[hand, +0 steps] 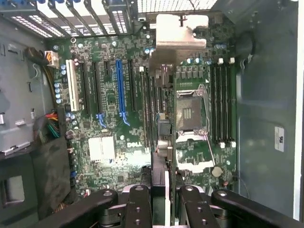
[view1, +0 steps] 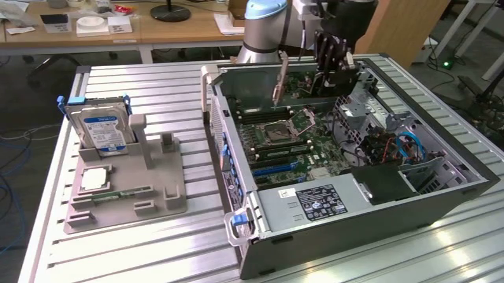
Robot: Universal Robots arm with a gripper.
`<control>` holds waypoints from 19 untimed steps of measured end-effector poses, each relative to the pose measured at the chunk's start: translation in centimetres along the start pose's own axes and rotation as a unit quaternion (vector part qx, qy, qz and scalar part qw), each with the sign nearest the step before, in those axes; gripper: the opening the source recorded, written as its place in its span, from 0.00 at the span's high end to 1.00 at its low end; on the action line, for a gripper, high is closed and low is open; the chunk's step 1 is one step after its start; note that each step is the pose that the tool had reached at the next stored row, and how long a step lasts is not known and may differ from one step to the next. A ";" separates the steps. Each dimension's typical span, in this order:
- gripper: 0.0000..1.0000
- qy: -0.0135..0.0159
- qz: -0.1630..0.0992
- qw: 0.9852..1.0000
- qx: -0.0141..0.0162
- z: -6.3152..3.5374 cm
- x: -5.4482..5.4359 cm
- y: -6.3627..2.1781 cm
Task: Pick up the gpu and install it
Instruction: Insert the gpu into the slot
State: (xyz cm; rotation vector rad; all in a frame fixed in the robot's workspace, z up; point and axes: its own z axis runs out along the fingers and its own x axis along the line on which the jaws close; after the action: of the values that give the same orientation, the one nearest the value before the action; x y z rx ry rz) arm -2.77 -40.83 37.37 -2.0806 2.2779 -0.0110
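- Bench: ribbed metal slats, pale grey.
- Computer case: lies open on the bench, motherboard facing up.
- Pincer: clamped on the gpu, which hangs on edge above the motherboard, inside the case's rear end.
- Grey holder: on the bench at the exterior view's left, beside the case.
- Hard drive: upright in the holder.
- Memory stick: on its long edge in the holder.
- Wooden desk: behind the bench.
- Blue cables: on the floor.
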 end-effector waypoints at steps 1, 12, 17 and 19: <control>0.72 0.000 -0.002 1.000 0.000 0.18 0.0 0.04; 0.72 -0.001 -0.027 1.000 -0.001 3.28 0.5 3.26; 0.72 -0.001 -0.027 1.000 0.014 3.73 0.6 4.42; 0.72 -0.001 -0.027 1.000 0.015 4.03 0.9 4.41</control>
State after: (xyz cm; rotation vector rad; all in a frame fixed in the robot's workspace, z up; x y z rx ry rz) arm -7.05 -41.17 33.13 -2.1271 2.2062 -0.0451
